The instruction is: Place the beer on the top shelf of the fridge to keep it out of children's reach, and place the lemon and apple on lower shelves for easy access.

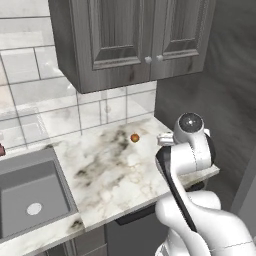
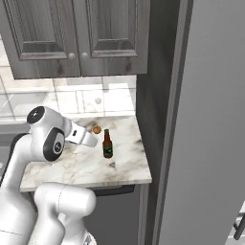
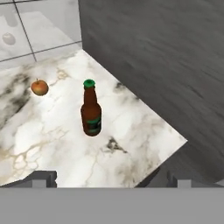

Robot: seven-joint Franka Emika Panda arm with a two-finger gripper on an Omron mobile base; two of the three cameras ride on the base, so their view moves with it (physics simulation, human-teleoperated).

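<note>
The tool (image 3: 109, 178) hangs above the counter (image 3: 131, 144) with jaws wide apart, lined up toward the upright beer (image 3: 91, 109). The apple (image 3: 39, 87) waits well apart, likely because the bottle goes first.

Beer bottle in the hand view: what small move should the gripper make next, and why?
Probably ease the open gripper forward and down toward the beer. The bottle stands upright and free on the marble counter, ahead of the fingertips and clear of them, with the apple off to one side and well apart, so the approach looks unobstructed.
</note>
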